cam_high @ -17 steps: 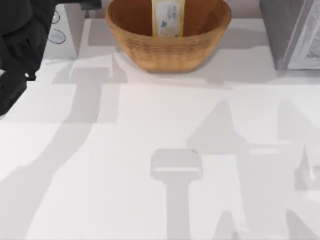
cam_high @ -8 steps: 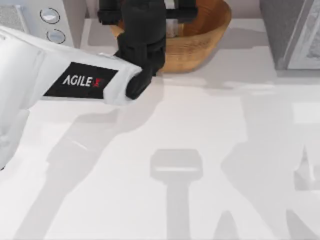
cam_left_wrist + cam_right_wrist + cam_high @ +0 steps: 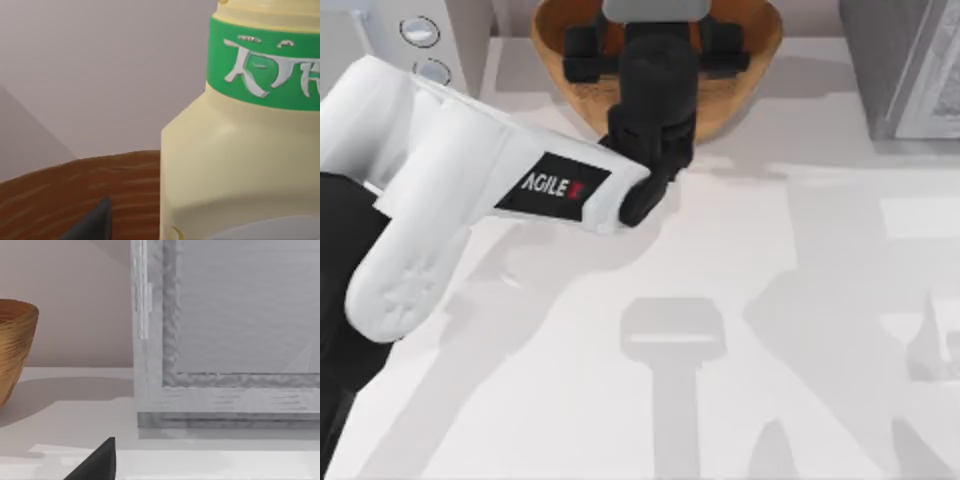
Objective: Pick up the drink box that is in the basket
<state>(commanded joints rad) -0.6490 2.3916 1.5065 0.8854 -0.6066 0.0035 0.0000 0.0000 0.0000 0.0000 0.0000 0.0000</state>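
Observation:
The drink box [image 3: 240,150] fills the left wrist view up close: a pale cream-yellow carton with a green printed band near its top. It stands inside the tan wicker basket [image 3: 752,62] at the table's back middle. My left gripper [image 3: 653,45] hangs over the basket's middle and hides the box from above. It is open: one dark fingertip [image 3: 95,225] sits beside the box, apart from it, in front of the basket's brown inner wall. My right arm is parked, with its fingertip [image 3: 97,462] low over the table.
A grey-white box with round knobs [image 3: 420,35] stands at the back left, beside my left arm's white link [image 3: 470,170]. A large grey box [image 3: 900,60] stands at the back right, close ahead in the right wrist view [image 3: 225,340] with the basket's side [image 3: 15,340].
My left arm has swung in from the far left, and its gripper has shifted right to the basket's middle. The drink box, seen from above a second ago, is now covered.

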